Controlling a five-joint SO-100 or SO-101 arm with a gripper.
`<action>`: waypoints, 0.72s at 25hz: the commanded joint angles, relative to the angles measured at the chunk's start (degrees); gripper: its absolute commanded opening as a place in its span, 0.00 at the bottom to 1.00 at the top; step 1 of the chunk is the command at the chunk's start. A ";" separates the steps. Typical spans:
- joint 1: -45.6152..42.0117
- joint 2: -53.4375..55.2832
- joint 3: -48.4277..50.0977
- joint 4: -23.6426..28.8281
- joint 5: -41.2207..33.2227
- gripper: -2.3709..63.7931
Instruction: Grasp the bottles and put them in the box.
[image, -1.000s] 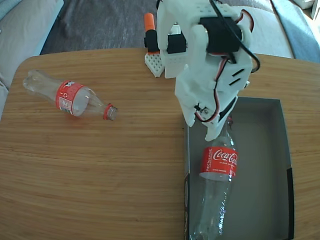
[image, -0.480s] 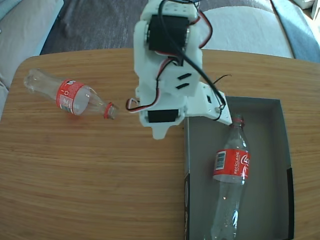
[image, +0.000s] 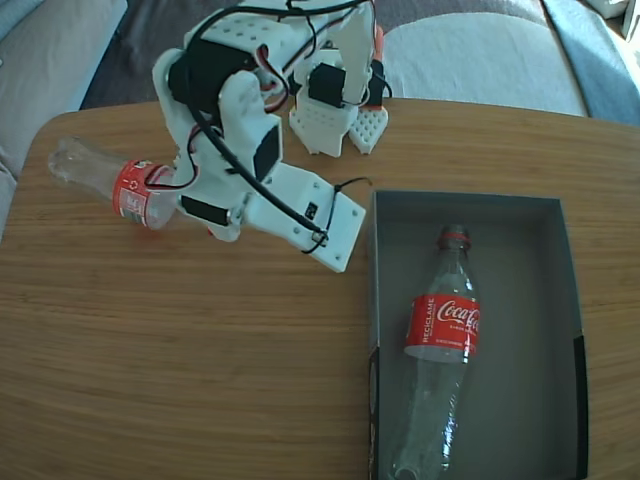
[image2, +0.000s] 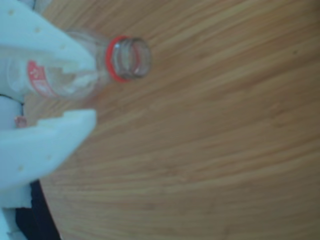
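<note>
A rounded tabletop of pale wood with fine straight grain fills the fixed view, soft grey upholstery showing beyond its far edge. On its right side sits the box, a shallow rectangle of dark grey cardboard with low walls and a matte floor. A white plastic arm (black servo blocks and looping black cables on its flat printed panels) leans from its base at the far edge toward the left half of the tabletop.

Inside the box lies one bottle, clear ribbed plastic, uncapped, with a red Coca-Cola wrap label and a red neck ring; it rests lengthwise, mouth toward the far wall, left of the box's centre. The other bottle lies on its side on the bare wood at the left, base toward the table's edge, its neck end hidden behind the arm in the fixed view.

In the wrist view the end effector stands nearly shut, its two blocky white fingers close together at this bottle's shoulder, the red-ringed open mouth poking out past the fingertips. Whether the fingers touch the plastic cannot be told.
</note>
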 joint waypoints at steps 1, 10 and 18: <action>2.20 4.92 1.14 -1.93 0.35 0.11; 4.48 16.35 16.44 -7.91 -0.09 0.13; 7.65 19.95 22.24 -8.00 -0.26 0.52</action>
